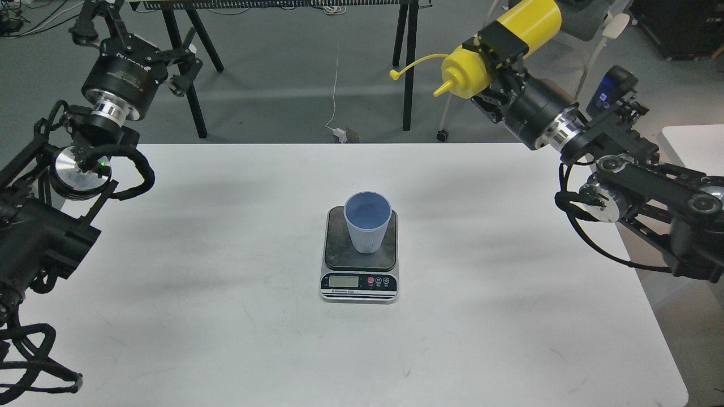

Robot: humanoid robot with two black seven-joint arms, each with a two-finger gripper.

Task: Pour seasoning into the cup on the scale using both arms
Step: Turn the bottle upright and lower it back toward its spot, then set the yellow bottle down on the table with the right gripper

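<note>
The light-blue cup (367, 220) stands upright on the dark platform of the scale (339, 257) in the middle of the white table. My right gripper (500, 42) is shut on the yellow seasoning bottle (531, 20), held high at the back right, far from the cup. The bottle lies nearly level, its nozzle pointing left and slightly down, with its cap strap swinging out to the left. My left gripper (181, 56) is raised at the far left beyond the table's back edge, open and empty.
The white table (226, 316) reaches to the front. A grey chair (588, 17) and black trestle legs (407, 62) stand on the floor behind it. A second white table (693, 152) edges in at the right.
</note>
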